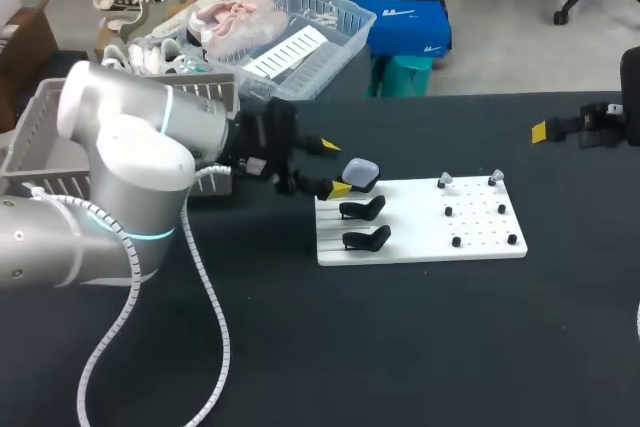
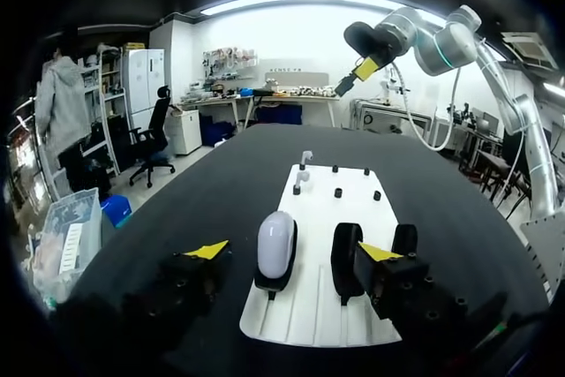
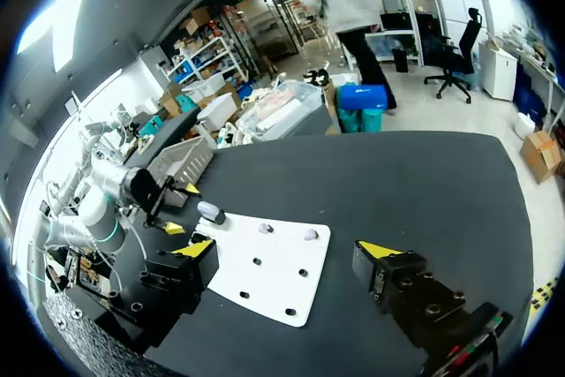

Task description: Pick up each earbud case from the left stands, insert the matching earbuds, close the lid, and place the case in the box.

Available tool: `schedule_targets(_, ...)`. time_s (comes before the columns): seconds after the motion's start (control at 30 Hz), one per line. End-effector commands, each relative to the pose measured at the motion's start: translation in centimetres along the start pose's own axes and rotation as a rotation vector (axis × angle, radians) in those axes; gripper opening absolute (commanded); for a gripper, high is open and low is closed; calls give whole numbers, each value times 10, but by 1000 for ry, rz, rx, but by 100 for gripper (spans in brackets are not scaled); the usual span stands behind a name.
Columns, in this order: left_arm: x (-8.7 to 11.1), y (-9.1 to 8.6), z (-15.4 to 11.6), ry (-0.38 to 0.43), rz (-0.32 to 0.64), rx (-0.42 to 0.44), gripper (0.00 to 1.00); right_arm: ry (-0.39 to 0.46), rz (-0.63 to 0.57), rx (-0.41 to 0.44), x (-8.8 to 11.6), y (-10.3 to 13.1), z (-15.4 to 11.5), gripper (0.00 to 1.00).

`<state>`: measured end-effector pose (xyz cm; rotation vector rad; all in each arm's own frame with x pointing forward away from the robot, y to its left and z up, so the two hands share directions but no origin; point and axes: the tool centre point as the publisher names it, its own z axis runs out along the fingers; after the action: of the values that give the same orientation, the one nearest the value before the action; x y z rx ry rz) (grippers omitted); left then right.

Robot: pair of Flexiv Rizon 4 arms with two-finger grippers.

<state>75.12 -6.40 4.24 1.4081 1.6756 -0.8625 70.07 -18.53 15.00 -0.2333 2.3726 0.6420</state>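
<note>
The pale lavender earbud case (image 1: 361,171) sits lid-down on the black stand at the far-left corner of the white board (image 1: 420,245). Two more black stands (image 1: 364,209) along the board's left edge are bare. On the board's right half stand small black pegs (image 1: 480,223), and two pale earbuds (image 1: 445,180) perch on pegs along its far edge.

The left gripper (image 2: 293,251) is level with the case, its fingers spread wide with one yellow tip on each side; neither touches the case, so it holds nothing. The left arm (image 1: 120,177) comes in across the table's left side, with a white coiled cable (image 1: 205,317) hanging from it onto the dark table (image 1: 420,347).

The right gripper (image 3: 288,248) is over the table's far right edge, well apart from the board, its fingers also wide apart and holding nothing. A grey slatted basket (image 1: 30,132) stands at the table's far-left corner behind the left arm.
</note>
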Motion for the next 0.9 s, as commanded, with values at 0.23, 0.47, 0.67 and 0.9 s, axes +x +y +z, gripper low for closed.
schedule_targets(0.23,2,9,12,18,9,4,83,0,-1,-1,0,0,0,100)
schedule_targets(0.47,5,12,16,35,13,15,76,0,-1,-1,0,0,0,100)
schedule_targets(0.67,7,14,18,50,7,19,78,0,-1,-1,0,0,0,100)
schedule_targets(0.9,12,15,22,64,-4,25,69,0,-1,-1,0,0,0,100)
